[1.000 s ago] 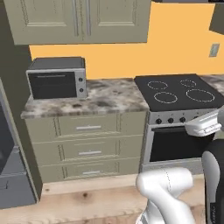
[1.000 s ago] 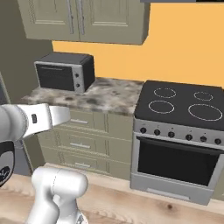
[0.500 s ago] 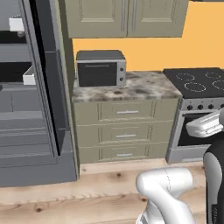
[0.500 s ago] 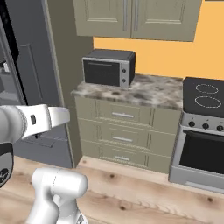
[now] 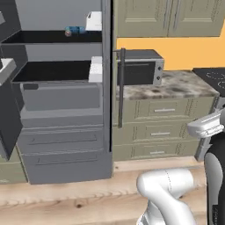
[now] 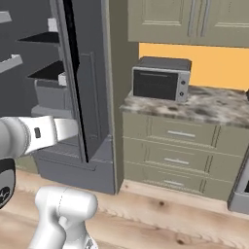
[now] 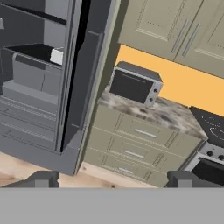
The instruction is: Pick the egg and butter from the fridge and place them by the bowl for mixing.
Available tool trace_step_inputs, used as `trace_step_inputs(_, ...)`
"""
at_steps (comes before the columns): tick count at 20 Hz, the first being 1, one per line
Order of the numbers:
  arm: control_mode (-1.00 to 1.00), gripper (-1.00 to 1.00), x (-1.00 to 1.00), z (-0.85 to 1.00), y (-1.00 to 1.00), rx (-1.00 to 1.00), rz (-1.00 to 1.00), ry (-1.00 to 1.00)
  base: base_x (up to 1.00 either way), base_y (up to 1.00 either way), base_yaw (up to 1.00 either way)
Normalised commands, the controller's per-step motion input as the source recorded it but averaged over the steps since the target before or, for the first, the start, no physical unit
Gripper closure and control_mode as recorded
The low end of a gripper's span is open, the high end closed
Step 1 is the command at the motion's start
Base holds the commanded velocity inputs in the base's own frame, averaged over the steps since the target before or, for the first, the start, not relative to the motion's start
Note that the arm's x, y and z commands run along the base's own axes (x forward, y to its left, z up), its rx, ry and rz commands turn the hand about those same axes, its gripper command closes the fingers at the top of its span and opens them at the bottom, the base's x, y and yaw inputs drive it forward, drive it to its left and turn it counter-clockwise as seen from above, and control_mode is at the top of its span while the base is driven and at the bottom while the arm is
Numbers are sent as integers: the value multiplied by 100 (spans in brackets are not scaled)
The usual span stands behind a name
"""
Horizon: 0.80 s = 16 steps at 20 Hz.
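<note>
The fridge [image 5: 66, 145] stands open at the left, with dark shelves, white bins and its door edge-on, the bar handle [image 5: 121, 88] facing the counter. On its top shelf a small tan-brown egg [image 5: 68, 31] sits beside a blue bottle [image 5: 79, 30]. The fridge [image 6: 92, 97] is also at the left of the right base view and of the hand view [image 7: 43, 109]. I cannot make out the butter, and the bowl is out of view. My gripper [image 7: 113, 179] is open, well back from the fridge, with nothing between its fingertips [image 7: 41, 178].
A dark microwave [image 5: 140, 72] [image 6: 160, 83] [image 7: 133, 85] sits on the speckled counter [image 6: 214, 107] right of the fridge, over beige drawers [image 5: 165, 127]. The stove [image 7: 210, 127] lies further right. Beige upper cupboards [image 6: 185, 22] hang above. Wooden floor [image 5: 66, 197] lies in front.
The whole picture has slid right in both base views, so the base has driven left. The fridge has come fully into view and the stove has slipped off to the right.
</note>
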Motion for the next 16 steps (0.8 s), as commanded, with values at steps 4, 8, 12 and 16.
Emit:
trace_step_inputs(4,100,-100,0,0,0,0,0,0,0,100,-3)
trace_step_inputs(8,100,-100,0,0,0,0,0,0,0,100,-3)
trace_step_inputs(12,100,-100,0,0,0,0,0,0,0,100,-4)
trace_step_inputs(16,100,-100,0,0,0,0,0,0,2,71,-13)
